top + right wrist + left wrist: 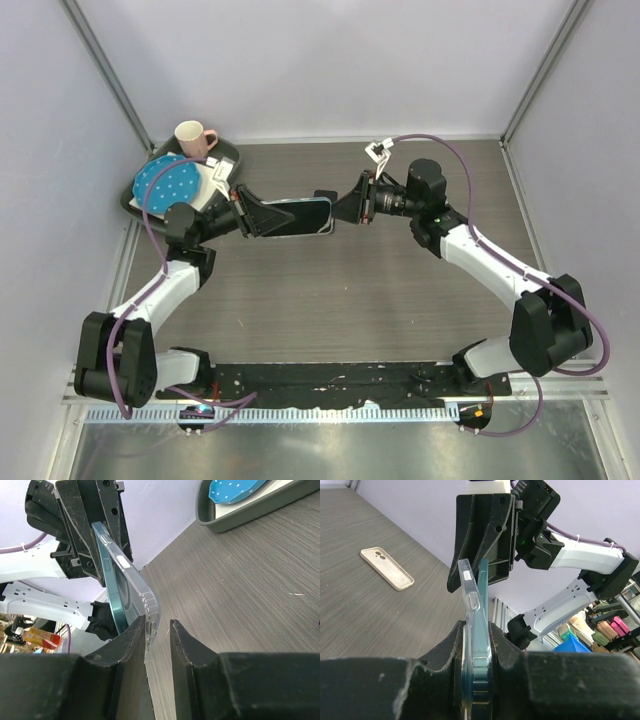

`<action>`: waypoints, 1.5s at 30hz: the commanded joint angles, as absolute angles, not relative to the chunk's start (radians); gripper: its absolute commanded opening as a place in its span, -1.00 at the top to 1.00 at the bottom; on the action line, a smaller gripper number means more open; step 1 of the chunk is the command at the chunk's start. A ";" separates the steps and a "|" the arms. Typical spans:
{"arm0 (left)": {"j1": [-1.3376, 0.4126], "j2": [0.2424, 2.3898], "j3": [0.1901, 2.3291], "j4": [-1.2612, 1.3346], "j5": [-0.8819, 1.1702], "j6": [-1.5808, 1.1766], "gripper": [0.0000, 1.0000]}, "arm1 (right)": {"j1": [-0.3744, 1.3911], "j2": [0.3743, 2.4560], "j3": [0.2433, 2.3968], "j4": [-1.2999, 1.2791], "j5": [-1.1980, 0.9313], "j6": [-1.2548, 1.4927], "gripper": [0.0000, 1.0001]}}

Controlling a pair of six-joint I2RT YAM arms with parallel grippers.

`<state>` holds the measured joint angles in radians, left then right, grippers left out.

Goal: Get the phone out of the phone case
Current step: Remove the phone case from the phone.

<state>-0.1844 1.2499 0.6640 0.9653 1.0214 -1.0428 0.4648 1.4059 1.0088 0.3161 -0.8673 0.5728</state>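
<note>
1. The grey wood-grain bench (400, 300) lies beneath the phone (295, 215), which hangs above its middle, off the surface and between the two hands.
2. The left hand (258, 218) is pressed together on one end of the phone and the phone case (470, 592) at once.
3. The right hand (336, 208) meets the other end. Its fingers (192, 650) stand slightly apart with the case's corner in the gap. They do not pinch it yet.
4. The phone is teal and slim, and is held on edge.
5. The phone case is clear with a white button pad. Its far end stands apart from the phone.
</note>
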 commanded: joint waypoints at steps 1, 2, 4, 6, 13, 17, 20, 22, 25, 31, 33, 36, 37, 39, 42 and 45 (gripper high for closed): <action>-0.110 1.238 0.712 1.115 0.551 -0.969 1.00 | 0.563 1.416 1.002 0.190 -1.077 0.629 0.33; -0.109 1.236 0.712 1.112 0.546 -0.969 1.00 | 0.566 1.419 1.002 0.192 -1.084 0.627 0.33; -0.104 1.239 0.710 1.114 0.546 -0.968 1.00 | 0.574 1.422 0.996 0.198 -1.091 0.632 0.33; -0.098 1.238 0.709 1.112 0.540 -0.969 1.00 | 0.583 1.436 0.993 0.207 -1.106 0.638 0.34; -0.069 1.233 0.696 1.095 0.515 -0.973 1.00 | 0.621 1.463 0.977 0.343 -1.178 0.734 0.71; -0.058 1.236 0.689 1.081 0.505 -0.976 1.00 | 0.627 1.465 0.927 0.772 -1.242 1.062 0.98; -0.060 1.246 0.683 1.068 0.503 -0.968 1.00 | 0.629 1.512 0.920 1.364 -1.247 1.504 0.98; -0.058 1.253 0.680 1.055 0.505 -0.962 1.00 | 0.630 1.555 0.980 1.606 -1.247 1.635 0.98; -0.058 1.262 0.670 1.039 0.505 -0.959 1.00 | 0.661 1.572 1.008 1.652 -1.241 1.683 0.99; -0.063 1.290 0.641 0.994 0.491 -0.937 1.00 | 0.778 1.578 1.043 1.667 -1.298 1.661 0.98; -0.064 1.299 0.635 0.982 0.492 -0.930 1.00 | 0.821 1.568 1.061 1.669 -1.333 1.640 0.98; -0.072 1.302 0.632 0.950 0.491 -0.923 1.00 | 0.833 1.563 1.068 1.671 -1.356 1.626 0.98; -0.075 1.299 0.632 0.927 0.489 -0.925 1.00 | 0.834 1.565 1.069 1.672 -1.368 1.609 0.98; -0.080 1.301 0.630 0.919 0.502 -0.930 1.00 | 0.824 1.575 1.071 1.675 -1.382 1.592 0.98; -0.090 1.292 0.640 0.919 0.523 -0.977 1.00 | 0.751 1.601 1.069 1.669 -1.370 1.582 0.98; -0.109 1.286 0.664 0.919 0.561 -1.014 1.00 | 0.675 1.643 1.074 1.666 -1.364 1.582 0.98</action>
<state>-0.0872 1.2076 0.6430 1.1049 0.9913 -1.1576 0.5240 1.6588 1.0088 1.1484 -0.8799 1.4914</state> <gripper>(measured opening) 0.208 0.053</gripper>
